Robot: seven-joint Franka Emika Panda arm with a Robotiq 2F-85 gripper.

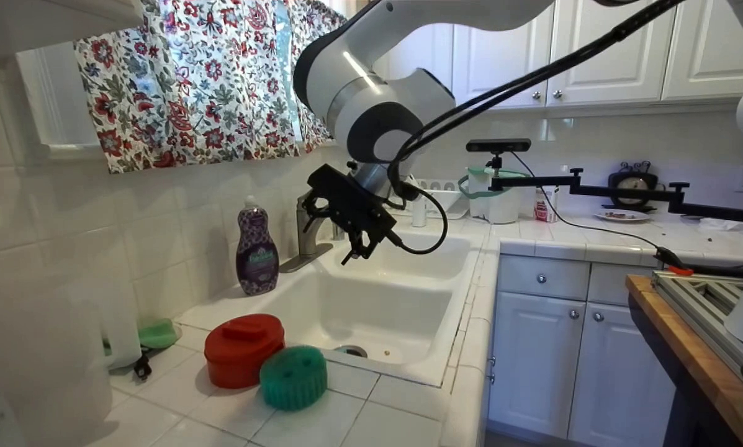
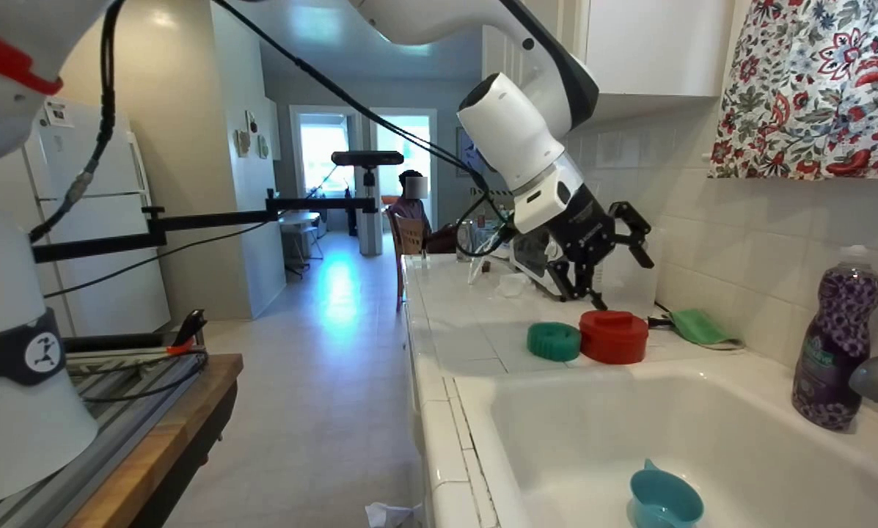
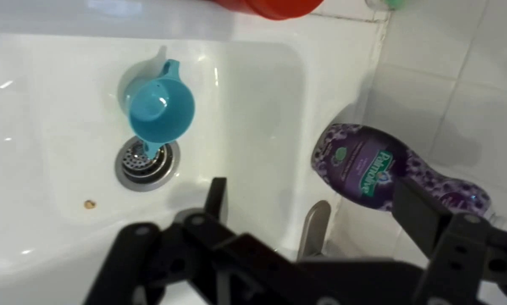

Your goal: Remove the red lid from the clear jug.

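The round red lid rests on the tiled counter at the sink's edge, apart from the jug. It also shows in an exterior view, and the wrist view cuts it off at the top edge. The whitish translucent jug stands on the counter at the left, with its handle towards the wall. In an exterior view its body is partly hidden behind my gripper. My gripper is open and empty, high above the sink near the faucet. Its spread fingers also show in the wrist view.
A teal-green scrubber touches or nearly touches the lid. A purple soap bottle stands by the wall beside the faucet. A blue cup lies in the sink. A green cloth lies behind the lid.
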